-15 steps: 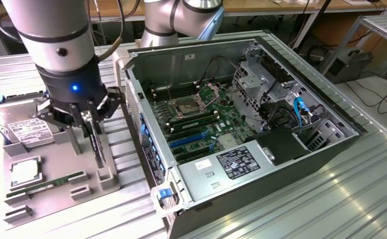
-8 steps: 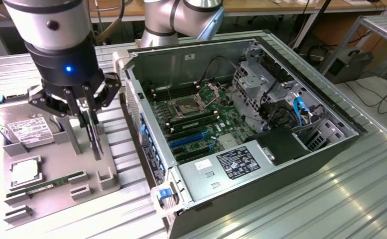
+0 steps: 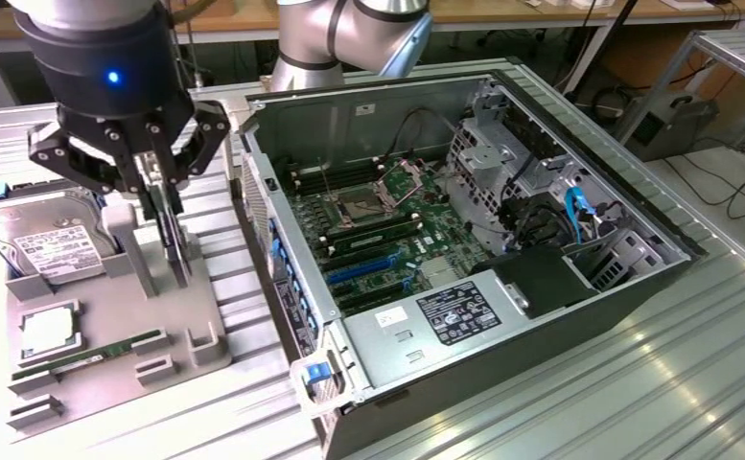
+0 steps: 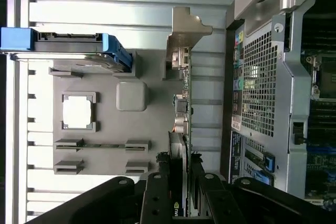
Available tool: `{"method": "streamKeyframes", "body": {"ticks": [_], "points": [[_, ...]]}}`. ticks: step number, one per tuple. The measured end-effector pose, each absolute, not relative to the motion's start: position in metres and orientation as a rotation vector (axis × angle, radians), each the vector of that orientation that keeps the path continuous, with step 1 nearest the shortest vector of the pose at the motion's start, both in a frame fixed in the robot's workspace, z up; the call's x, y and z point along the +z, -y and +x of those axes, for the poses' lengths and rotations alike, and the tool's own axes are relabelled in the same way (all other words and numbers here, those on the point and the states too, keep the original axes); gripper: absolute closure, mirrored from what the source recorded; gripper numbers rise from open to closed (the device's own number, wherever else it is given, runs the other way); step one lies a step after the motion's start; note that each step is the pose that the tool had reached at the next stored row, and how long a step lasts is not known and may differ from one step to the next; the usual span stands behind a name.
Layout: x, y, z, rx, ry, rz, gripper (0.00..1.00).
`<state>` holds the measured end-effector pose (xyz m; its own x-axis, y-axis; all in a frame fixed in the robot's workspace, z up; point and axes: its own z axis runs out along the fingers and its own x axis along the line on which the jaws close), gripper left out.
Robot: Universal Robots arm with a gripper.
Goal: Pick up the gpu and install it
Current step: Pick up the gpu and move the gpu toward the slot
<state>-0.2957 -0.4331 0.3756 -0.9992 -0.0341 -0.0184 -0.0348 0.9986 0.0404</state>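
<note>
The gpu [image 3: 172,247] is a thin black card standing on edge over the grey parts tray [image 3: 199,350], at the exterior view's left. My gripper [image 3: 157,196] comes down on it from above, and its black fingers are shut on the card's upper edge. In the wrist view the gpu [image 4: 181,106] runs edge-on away from my gripper [image 4: 178,184], with its silvery bracket [image 4: 185,30] at the far end. I cannot tell whether the card's lower edge still touches the tray.
On the tray lie a silver hard drive [image 3: 53,244] in a blue caddy [image 4: 68,45], a square processor [image 3: 46,331] and a green memory stick [image 3: 97,350]. The open computer case [image 3: 346,120] lies right beside the tray, its motherboard [image 3: 385,230] exposed, with blue slots [image 3: 365,273].
</note>
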Motion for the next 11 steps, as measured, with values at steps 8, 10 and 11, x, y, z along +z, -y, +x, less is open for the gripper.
{"method": "streamKeyframes", "body": {"ticks": [8,10,11], "points": [[0.412,0.438,-0.287,0.064,-3.123,-0.054,0.74],[0.425,0.44,-0.28,0.064,-3.123,-0.054,0.74],[0.43,0.441,-0.275,0.064,-3.123,-0.054,0.74]]}}
